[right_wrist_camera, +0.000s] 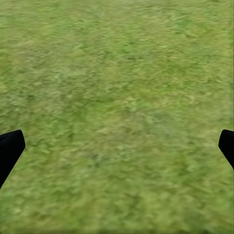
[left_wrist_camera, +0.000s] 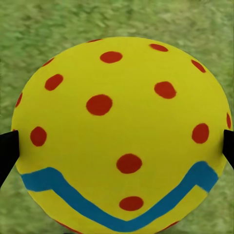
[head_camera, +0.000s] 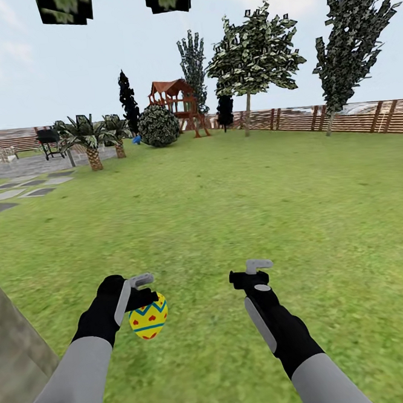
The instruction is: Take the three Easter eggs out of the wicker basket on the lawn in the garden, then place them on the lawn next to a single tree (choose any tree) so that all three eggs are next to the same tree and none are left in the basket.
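egg (head_camera: 149,317): pinched at its sides by left gripper (head_camera: 143,294) jaws, above lawn (head_camera: 226,211) at 7 o'clock
right gripper (head_camera: 255,271): jaws spread, empty
trunk (head_camera: 16,349): 8 o'clock
risk: shallow side pinch — jolt could drop egg; round, may roll from tree

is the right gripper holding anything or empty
Empty: the right gripper is open, fingers spread wide with just lawn between them.
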Robot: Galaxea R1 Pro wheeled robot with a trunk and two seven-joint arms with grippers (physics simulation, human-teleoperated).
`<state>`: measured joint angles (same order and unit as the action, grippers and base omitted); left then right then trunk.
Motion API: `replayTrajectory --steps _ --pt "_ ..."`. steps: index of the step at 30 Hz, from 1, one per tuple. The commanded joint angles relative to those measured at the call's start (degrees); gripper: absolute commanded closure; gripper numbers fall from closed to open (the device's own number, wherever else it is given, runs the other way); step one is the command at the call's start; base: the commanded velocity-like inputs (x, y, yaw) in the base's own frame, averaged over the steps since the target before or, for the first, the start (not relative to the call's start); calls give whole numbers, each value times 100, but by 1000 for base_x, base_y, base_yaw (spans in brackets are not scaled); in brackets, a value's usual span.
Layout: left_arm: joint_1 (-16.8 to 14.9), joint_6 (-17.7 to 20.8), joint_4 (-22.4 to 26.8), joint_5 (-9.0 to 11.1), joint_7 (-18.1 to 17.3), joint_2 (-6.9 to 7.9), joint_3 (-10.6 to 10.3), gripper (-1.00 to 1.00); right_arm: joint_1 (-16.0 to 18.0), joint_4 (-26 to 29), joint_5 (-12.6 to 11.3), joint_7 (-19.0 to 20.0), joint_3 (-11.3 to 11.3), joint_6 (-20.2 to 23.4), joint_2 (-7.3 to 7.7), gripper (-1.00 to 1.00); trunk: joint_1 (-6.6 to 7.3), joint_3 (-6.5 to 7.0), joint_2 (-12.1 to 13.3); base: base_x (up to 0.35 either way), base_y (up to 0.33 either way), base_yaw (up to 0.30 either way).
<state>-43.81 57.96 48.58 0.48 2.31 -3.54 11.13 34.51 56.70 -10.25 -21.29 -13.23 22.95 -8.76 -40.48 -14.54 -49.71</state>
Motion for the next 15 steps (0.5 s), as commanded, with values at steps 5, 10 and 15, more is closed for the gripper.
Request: replayTrajectory --steps 5,10,15 --pt "-5 20 2 5 24 -7 15 100 4 8 -56 -54 -21 17 -2 -100 -111 -99 -209 0 0 0" --pt "-5 -43 2 -2 24 -7 13 100 5 8 -56 -54 -21 17 -2 -100 -221 -188 -409 0 0 0" --pt "-10 -485 -296 -20 24 -7 12 100 4 8 -56 -53 -20 9 -3 -100 -331 -278 -610 0 0 0"
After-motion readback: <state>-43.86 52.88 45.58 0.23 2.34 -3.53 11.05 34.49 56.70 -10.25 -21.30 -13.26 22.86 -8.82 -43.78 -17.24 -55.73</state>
